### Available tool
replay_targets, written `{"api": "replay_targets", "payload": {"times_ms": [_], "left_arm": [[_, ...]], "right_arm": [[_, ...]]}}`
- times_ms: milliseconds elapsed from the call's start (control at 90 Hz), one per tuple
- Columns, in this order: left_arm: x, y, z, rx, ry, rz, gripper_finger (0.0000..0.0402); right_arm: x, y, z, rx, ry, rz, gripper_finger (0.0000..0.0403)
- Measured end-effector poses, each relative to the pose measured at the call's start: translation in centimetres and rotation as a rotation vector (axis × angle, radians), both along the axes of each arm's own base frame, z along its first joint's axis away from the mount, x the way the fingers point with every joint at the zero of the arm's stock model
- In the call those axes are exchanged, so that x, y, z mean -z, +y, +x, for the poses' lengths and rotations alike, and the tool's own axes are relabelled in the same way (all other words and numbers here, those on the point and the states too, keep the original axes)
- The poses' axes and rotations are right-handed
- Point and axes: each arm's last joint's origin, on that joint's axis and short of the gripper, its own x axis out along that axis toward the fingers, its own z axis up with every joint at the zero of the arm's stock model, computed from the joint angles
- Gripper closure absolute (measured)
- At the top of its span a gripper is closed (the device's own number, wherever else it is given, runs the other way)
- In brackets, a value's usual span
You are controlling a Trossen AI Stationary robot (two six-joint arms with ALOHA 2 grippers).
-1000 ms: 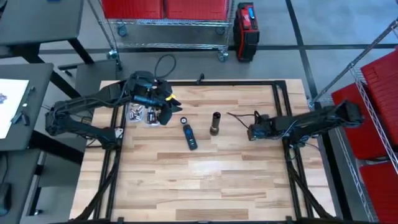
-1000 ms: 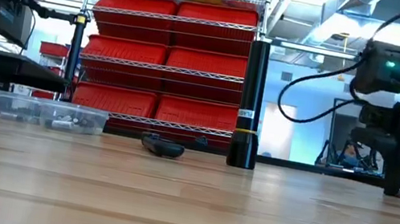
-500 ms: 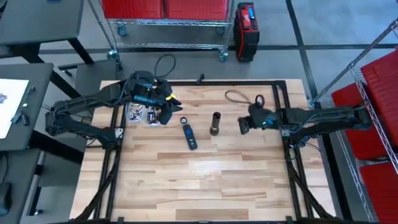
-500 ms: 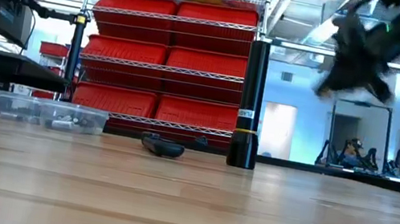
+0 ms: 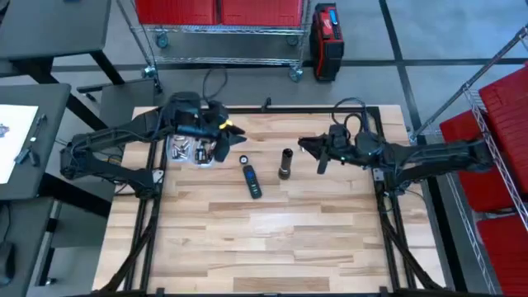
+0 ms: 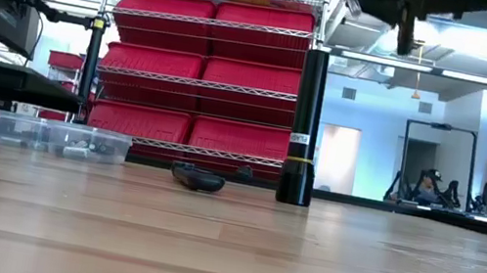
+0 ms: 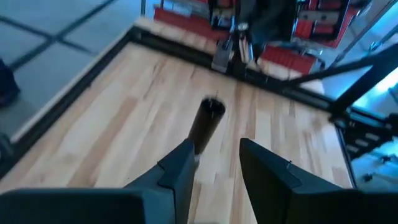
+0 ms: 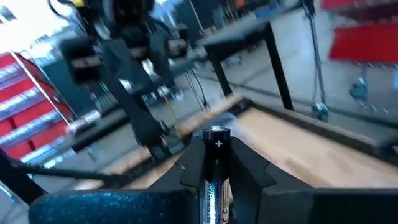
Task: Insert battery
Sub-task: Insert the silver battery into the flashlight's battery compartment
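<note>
A black flashlight tube (image 5: pixel 285 163) stands upright on its end on the wooden table (image 5: pixel 272 239); it also shows in the low view (image 6: pixel 304 127) and the left wrist view (image 7: pixel 206 124). My right gripper (image 5: pixel 315 153) hovers just right of the tube, high above the table, shut on a battery (image 8: pixel 216 171). My left gripper (image 7: pixel 214 165) hangs open with nothing between its fingers. It is over the clear battery box (image 5: pixel 188 151) at the table's far left. A small round cap (image 5: pixel 243 159) and a dark blue-ended piece (image 5: pixel 252 181) lie left of the tube. My right gripper pinches the battery's barrel (image 8: pixel 216 180) between its two fingers, with the battery lying along them. The plus end (image 8: pixel 217 132) sticks out past the fingertips. The battery is lifted clear of the table.
The clear box (image 6: pixel 63 138) holds several loose batteries. A black frame (image 5: pixel 375 157) runs around the table. Red bins on a wire shelf (image 6: pixel 205 71) stand beyond the far edge. The near half of the table is bare wood.
My right gripper has risen from the table near its right edge. It has swung left toward the upright flashlight tube, turning as it went and keeping the battery between its fingers. The tube, cap and box have stayed put.
</note>
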Motion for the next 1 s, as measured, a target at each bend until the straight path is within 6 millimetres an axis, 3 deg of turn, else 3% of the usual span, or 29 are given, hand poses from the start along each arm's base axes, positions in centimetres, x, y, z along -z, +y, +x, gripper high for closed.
{"api": "replay_targets", "payload": {"times_ms": [189,367,578,733,1000], "left_arm": [[-1.1,0.2,1.0,0.003,-0.154,-0.025,0.0293],[-0.6,0.6,3.7,0.105,-0.256,-0.125,0.028],[0.8,0.8,7.6,0.274,-0.299,-0.188,0.0233],[0.7,0.2,9.5,0.343,-0.294,-0.093,0.0221],[-0.1,0.1,10.5,0.354,-0.313,-0.044,0.0221]], "right_arm": [[-1.2,-0.1,0.6,-0.02,-0.165,-0.052,0.037],[-2.7,-0.6,0.8,-0.028,-0.3,-0.074,0.0371],[-4.8,-0.8,2.3,-0.094,-0.299,-0.138,0.0371],[-5.4,-0.8,3.7,-0.136,-0.295,-0.152,0.0371],[-5.1,-0.8,4.9,-0.172,-0.27,-0.154,0.0371]]}}
